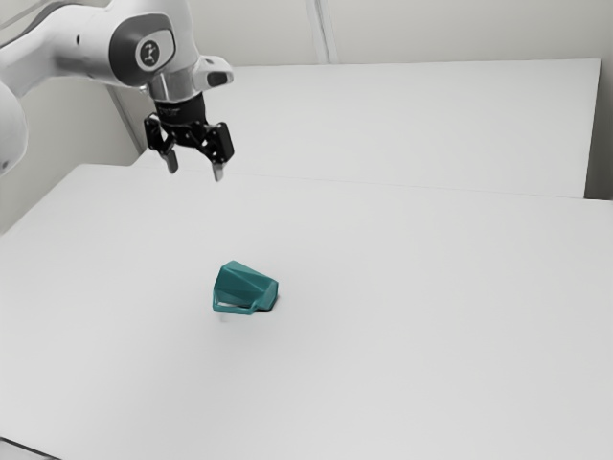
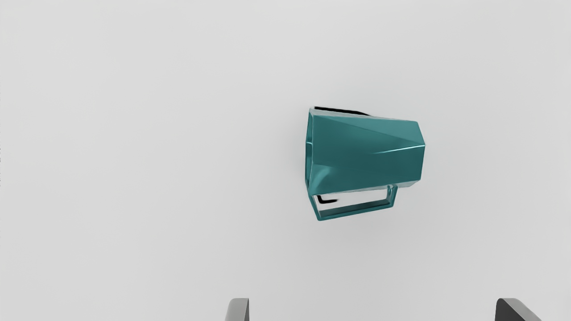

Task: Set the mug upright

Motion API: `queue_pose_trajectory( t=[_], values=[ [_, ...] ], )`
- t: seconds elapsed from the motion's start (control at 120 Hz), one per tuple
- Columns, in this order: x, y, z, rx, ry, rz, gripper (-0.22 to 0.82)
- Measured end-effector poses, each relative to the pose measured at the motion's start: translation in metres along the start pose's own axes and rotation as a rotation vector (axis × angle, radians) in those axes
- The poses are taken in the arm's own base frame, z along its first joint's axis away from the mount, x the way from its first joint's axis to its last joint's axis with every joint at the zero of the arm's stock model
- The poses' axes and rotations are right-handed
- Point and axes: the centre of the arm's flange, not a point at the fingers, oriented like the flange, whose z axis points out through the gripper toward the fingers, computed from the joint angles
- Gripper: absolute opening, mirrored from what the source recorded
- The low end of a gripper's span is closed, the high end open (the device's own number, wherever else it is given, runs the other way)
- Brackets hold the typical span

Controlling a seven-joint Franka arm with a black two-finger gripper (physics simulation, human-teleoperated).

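Exterior view: the pincer (image 1: pixel 195 172), spread wide, hangs well apart from the tipped-over mug (image 1: pixel 247 284).

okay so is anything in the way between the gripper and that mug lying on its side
Nothing visible stands in the way. The open gripper hangs above the table, and the path from it down to the teal mug looks free.

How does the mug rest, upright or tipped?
Tipped: the mug lies on its side on the table, its rim facing sideways, not up.
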Motion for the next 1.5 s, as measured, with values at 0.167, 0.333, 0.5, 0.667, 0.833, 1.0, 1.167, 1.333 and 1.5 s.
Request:
queue_pose_trajectory(
  t=[0.167, 0.333, 0.5, 0.667, 0.833, 1.0, 1.167, 1.333, 1.5],
  values=[
    [-0.006, 0.002, -0.016, -0.019, 0.035, -0.01, 0.6],
    [-0.019, -0.007, -0.011, -0.102, 0.061, -0.053, 0.6],
    [-0.03, -0.034, 0.018, -0.248, 0.069, -0.154, 0.6],
    [-0.04, -0.064, 0.058, -0.363, 0.067, -0.252, 0.6],
    [-0.041, -0.063, 0.102, -0.466, 0.055, -0.28, 0.6],
    [-0.041, -0.089, 0.142, -0.561, 0.056, -0.328, 0.6],
    [-0.044, -0.101, 0.177, -0.639, 0.055, -0.338, 0.6],
    [-0.046, -0.119, 0.206, -0.739, 0.039, -0.325, 0.6],
    [-0.053, -0.141, 0.228, -0.83, 0.024, -0.309, 0.6]
  ],
)
